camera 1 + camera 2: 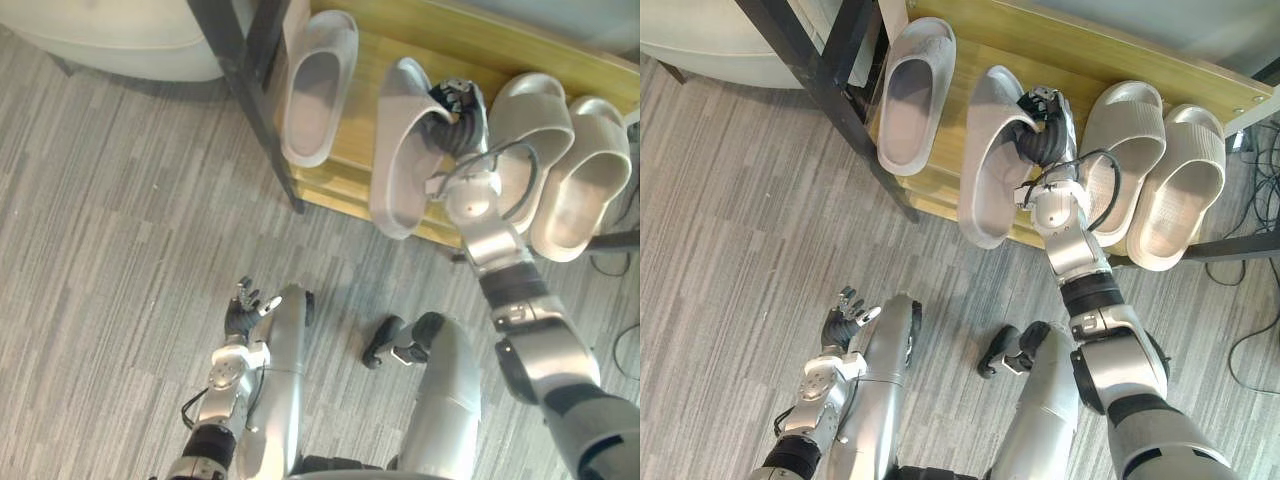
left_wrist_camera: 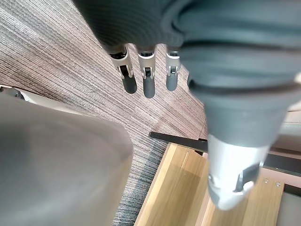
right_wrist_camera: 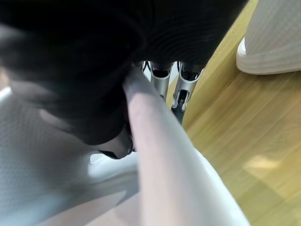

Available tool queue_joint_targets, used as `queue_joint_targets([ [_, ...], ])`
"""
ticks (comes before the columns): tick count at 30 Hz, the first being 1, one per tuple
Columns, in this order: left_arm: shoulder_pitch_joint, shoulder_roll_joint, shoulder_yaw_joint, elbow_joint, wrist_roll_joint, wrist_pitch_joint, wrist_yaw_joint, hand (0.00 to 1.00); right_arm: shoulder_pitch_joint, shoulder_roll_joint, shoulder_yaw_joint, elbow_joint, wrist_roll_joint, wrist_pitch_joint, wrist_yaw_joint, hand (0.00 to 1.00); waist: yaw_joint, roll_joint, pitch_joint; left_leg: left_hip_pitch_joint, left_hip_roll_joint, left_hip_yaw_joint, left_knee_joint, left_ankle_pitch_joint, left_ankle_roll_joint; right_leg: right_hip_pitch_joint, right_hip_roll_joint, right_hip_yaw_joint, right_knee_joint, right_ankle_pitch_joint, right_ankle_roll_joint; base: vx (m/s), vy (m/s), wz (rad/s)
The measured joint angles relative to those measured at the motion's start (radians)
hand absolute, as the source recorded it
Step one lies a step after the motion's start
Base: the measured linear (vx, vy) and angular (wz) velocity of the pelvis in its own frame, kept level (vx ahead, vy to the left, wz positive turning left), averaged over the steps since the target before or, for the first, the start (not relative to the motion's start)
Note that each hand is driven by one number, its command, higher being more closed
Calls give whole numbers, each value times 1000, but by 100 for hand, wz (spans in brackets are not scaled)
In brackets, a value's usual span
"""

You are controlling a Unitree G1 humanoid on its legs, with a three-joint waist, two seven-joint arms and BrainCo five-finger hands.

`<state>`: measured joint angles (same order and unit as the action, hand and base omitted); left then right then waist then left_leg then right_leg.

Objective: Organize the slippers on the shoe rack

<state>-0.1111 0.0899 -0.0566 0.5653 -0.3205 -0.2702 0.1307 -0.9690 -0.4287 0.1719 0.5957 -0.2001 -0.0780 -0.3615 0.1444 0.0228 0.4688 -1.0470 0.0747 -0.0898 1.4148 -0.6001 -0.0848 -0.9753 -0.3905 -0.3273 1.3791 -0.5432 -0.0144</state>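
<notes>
On the shoe rack's (image 1: 420, 40) pale wooden shelf, your right hand (image 1: 462, 115) has its fingers curled round the broad band of a matte grey foam slipper (image 1: 400, 170), whose heel overhangs the rack's front edge. Three other slippers (image 1: 315, 95), equally rounded, lie alongside. Your left hand (image 1: 243, 308) hangs before the rack above streaked grey carpet (image 1: 120, 200), fingers relaxed and spread.

Silver-grey right arm (image 1: 1078, 250) stretched forward, right hand (image 1: 1042, 125) gripping a pale grey foam slipper (image 1: 985, 175), left hand (image 1: 243, 308) low, fingers relaxed.
</notes>
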Motion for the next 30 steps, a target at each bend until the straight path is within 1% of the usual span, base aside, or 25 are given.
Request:
queue_joint_targets([
  [2, -5, -5, 0, -3, -7, -3, 1, 0, -52, -9, 6, 76, -20, 14, -9, 100, 4, 0, 0, -11, 0, 0, 2, 2, -3, -14, -4, 0, 8, -2, -3, 48, -32, 2],
  [8, -6, -9, -1, -3, -7, -3, 1, 0, -141, -19, 51, 181, -39, 20, -17, 100, 9, 0, 0, -11, 1, 1, -4, 4, -8, -18, -12, -4, 13, -3, -3, 42, -32, 1],
  [10, -7, -9, -2, -3, -7, -3, 0, 0, -163, -24, 75, 210, -42, 21, -24, 100, 10, 1, 0, -12, 0, 1, -4, 5, -9, -18, -14, -4, 13, -7, -6, 12, -17, 2],
  [14, -16, -12, -8, -3, -7, -6, 0, 0, -171, -25, 83, 212, -58, 22, -31, 100, 16, 1, 0, -25, -7, -3, -8, 14, -13, -20, -19, -16, 13, -13, -13, 14, -34, 11],
  [15, -20, -12, -11, -3, -7, -7, 0, 0, -176, -26, 85, 213, -74, 22, -40, 0, 16, 1, 0, -32, -13, -6, -12, 21, -14, -22, -28, -23, 15, -15, -16, 15, -34, 14],
  [20, -27, -13, -20, -5, -8, -7, 0, 0, -232, -25, 118, 251, -76, 28, -48, 0, 22, 1, 0, -42, -20, -6, -31, 40, -22, -34, -38, -27, 15, -16, -20, 16, -56, 11],
  [26, -35, -16, -20, -6, -16, -7, 2, 0, -242, -25, 117, 252, -75, 40, -76, 0, 24, 3, 0, -55, -22, -13, -34, 47, -26, -36, -43, -41, 15, -17, -21, 14, -35, 6],
  [30, -35, -16, -20, -6, -16, -7, 3, 0, -250, -25, 108, 248, -73, 40, -88, 0, 24, 3, 0, -54, -22, -13, -34, 48, -26, -35, -44, -41, 15, -17, -21, 6, -10, 0],
])
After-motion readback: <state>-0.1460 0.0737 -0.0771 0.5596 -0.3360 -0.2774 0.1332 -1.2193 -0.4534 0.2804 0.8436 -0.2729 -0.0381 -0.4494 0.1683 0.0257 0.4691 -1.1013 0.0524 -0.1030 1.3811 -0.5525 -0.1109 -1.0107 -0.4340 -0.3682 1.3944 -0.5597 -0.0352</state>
